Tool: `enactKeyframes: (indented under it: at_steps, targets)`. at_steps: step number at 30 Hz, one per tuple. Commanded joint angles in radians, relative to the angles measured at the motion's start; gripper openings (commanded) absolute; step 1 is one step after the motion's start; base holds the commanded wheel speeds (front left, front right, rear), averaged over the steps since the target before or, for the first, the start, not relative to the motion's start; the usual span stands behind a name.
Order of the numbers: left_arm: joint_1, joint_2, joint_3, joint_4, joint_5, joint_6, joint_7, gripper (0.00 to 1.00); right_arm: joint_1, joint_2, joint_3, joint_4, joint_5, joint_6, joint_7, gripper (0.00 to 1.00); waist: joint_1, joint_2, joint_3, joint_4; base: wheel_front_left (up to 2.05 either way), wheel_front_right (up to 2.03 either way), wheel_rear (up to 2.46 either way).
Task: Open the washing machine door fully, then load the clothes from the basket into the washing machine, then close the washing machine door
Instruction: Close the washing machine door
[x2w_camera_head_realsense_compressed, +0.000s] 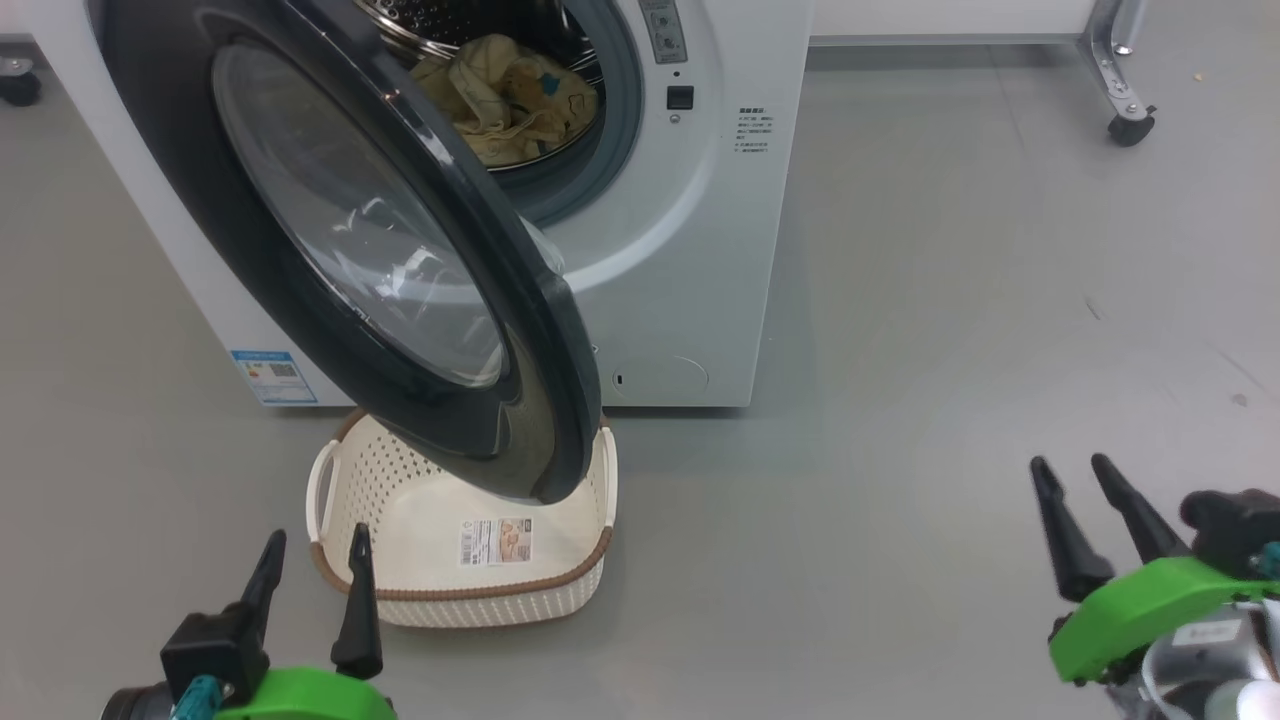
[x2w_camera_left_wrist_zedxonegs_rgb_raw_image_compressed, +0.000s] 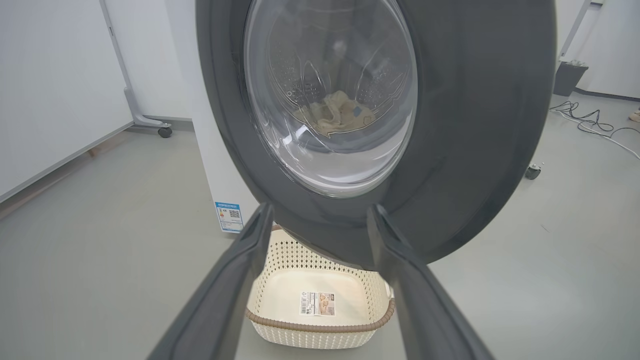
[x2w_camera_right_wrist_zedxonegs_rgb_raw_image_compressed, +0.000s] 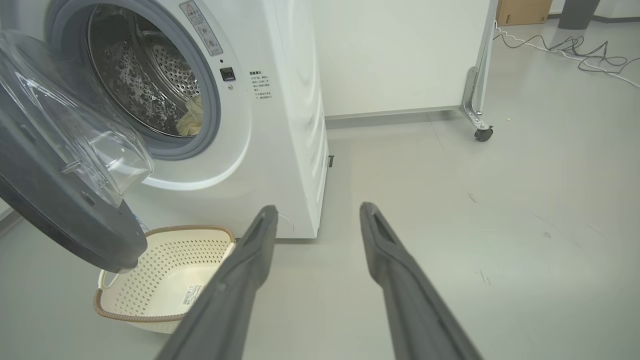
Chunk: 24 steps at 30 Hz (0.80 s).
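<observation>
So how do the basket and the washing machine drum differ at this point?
The basket is empty, with just a label sticker on its bottom; the washing machine drum holds the clothes. The basket is cream-white plastic with a brown rim; the drum is steel. The basket opens upward on the floor, the drum faces forward. Both have perforated walls.

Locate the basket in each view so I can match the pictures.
Head view: basket lower centre-left, on the floor under the washing machine door.
Left wrist view: basket bottom centre, below the door.
Right wrist view: basket lower left, below the door's rim.
Shared landmark: the label sticker on the basket's bottom.
</observation>
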Motion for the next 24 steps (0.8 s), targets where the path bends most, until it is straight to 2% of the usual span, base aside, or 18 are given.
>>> enactKeyframes:
  at_steps: [1, 5, 9, 16, 19, 24]
  targets:
    - [-0.042, 0.021, 0.034, -0.034, 0.006, 0.005, 0.001, 1.0, -0.066, -0.022, 0.003, -0.055, -0.004, 0.0, -0.011, 0.0, 0.0, -0.0001, 0.003, 0.008, 0.0, 0.0, 0.0]
    - [-0.07, 0.014, 0.017, -0.02, 0.01, -0.002, -0.004, 1.0, -0.137, -0.066, -0.019, -0.13, -0.016, 0.0, -0.008, 0.0, 0.0, -0.0001, 0.015, 0.045, 0.0, 0.0, 0.0]
    - [-0.103, 0.001, -0.005, 0.005, 0.011, -0.015, -0.015, 1.0, -0.219, -0.108, 0.031, -0.19, -0.013, 0.0, 0.017, 0.0, 0.0, -0.0001, 0.024, 0.098, 0.0, 0.0, 0.0]
    - [-0.153, -0.032, -0.038, 0.052, 0.005, -0.031, -0.035, 1.0, -0.383, -0.139, 0.227, -0.204, 0.026, 0.0, 0.035, 0.0, 0.0, -0.0001, 0.034, 0.209, 0.0, 0.0, 0.0]
    - [-0.166, -0.039, -0.048, 0.064, 0.005, -0.036, -0.039, 1.0, -0.436, -0.139, 0.285, -0.19, 0.04, 0.0, 0.034, 0.0, 0.0, -0.0001, 0.034, 0.241, 0.0, 0.0, 0.0]
    - [-0.193, -0.046, -0.073, 0.093, 0.009, -0.053, -0.042, 1.0, -0.576, -0.139, 0.439, -0.122, 0.097, 0.0, 0.048, 0.0, 0.0, -0.0001, 0.028, 0.311, 0.0, 0.0, 0.0]
